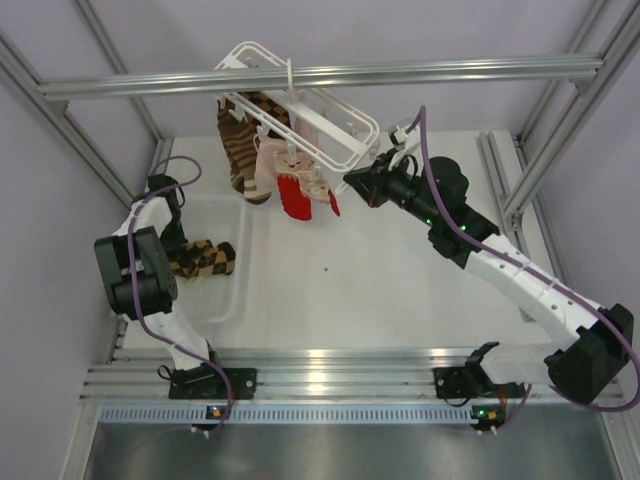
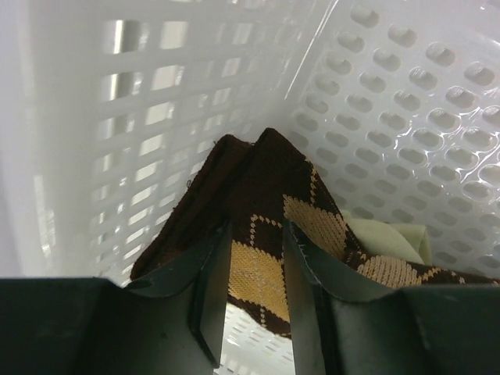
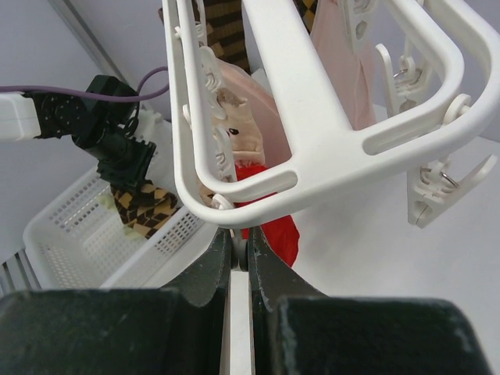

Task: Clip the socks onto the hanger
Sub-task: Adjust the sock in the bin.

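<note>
The white hanger (image 1: pixel 345 122) hangs from the overhead bar. One checked sock (image 1: pixel 243 150) hangs from it at the left, beside a pale pink sock (image 1: pixel 270 165) and a red sock (image 1: pixel 295 195). My right gripper (image 1: pixel 353 183) is shut on a small white clip (image 3: pixel 241 251) under the hanger's frame (image 3: pixel 281 78). My left gripper (image 1: pixel 188 258) is inside the white basket (image 1: pixel 228 305), closing on a second checked sock (image 2: pixel 262 195). That sock lies on the basket floor and also shows in the right wrist view (image 3: pixel 144 209).
A pale green cloth (image 2: pixel 391 238) lies in the basket (image 2: pixel 391 94) beside the checked sock. A free clip (image 3: pixel 430 191) dangles at the hanger's right corner. Aluminium frame posts stand at both sides and the back.
</note>
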